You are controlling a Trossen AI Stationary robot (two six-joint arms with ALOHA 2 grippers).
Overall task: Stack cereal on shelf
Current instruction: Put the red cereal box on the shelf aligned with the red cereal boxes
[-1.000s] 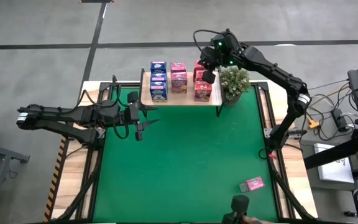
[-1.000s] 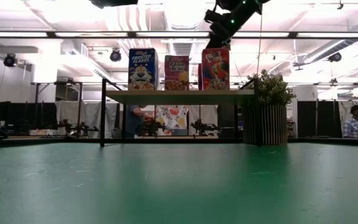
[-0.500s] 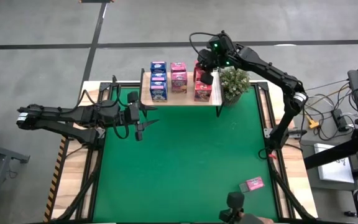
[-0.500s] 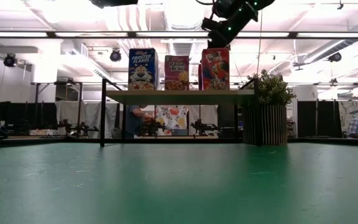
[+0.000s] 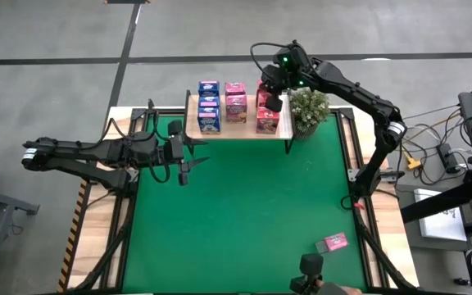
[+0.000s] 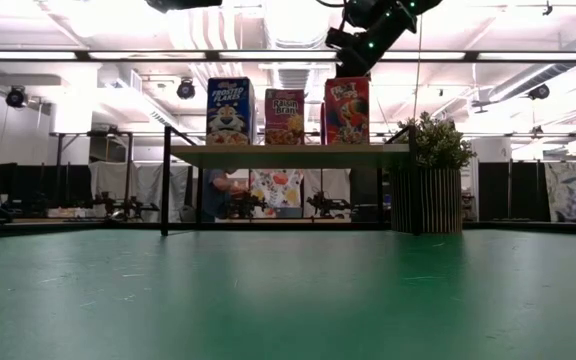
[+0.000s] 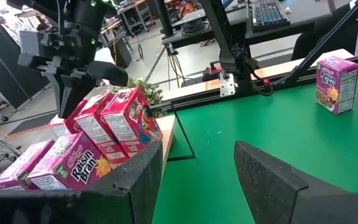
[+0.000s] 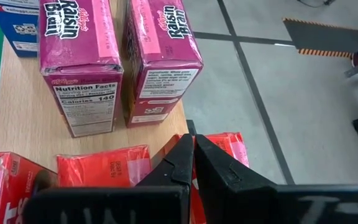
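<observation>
Eight cereal boxes (image 5: 234,105) stand in three rows on the shelf (image 5: 238,131) at the desk's far edge: blue ones on the left, pink Raisin Bran in the middle, red ones on the right. A ninth, pink box (image 5: 332,242) lies well apart on the green mat (image 5: 244,213), near the front right corner. The right pincer (image 5: 272,92) hangs just over the red row's back end, its fingers (image 8: 185,158) pressed together and holding nothing. The left pincer (image 5: 188,158) waits above the mat's left side, its fingers spread and empty. A potted plant (image 5: 308,108) stands just beside the shelf.
</observation>
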